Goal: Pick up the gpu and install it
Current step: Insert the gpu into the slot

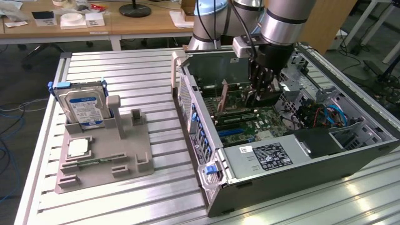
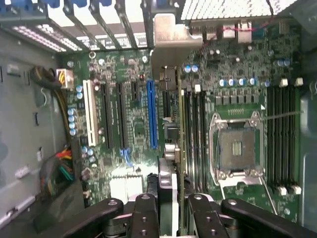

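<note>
**A:** What is sitting nearest on the ribbed aluminium surface [image 1: 144,84]?

**B:** A grey plastic holder tray [image 1: 125,154] is lying towards the exterior view's left. A boxy silver hard drive with a blue-white label [image 1: 84,105] is standing upright at its far end.

**A:** And beside the tray?

**B:** An open black computer case [image 1: 281,187] is lying on its side, just to the exterior view's right of the tray. Its green motherboard [image 2: 129,134] is facing up.

**A:** Where is the thin, flat, dark circuit card, the gpu [image 2: 167,168]?

**B:** It is hanging on edge inside the case, over the motherboard. The black gripper [image 2: 172,203] is reaching down from the grey arm [image 1: 284,18]. Its fingers [image 2: 145,213] are clamping narrowly on the card from both sides. In the wrist view the card's edge is running alongside a long blue slot [image 2: 151,114], with a silver bracket [image 2: 166,44] at the card's far end. Whether the card is touching any slot, I cannot tell.

**A:** And behind all that?

**B:** Wooden desks [image 1: 150,26] are standing beyond the surface.
</note>
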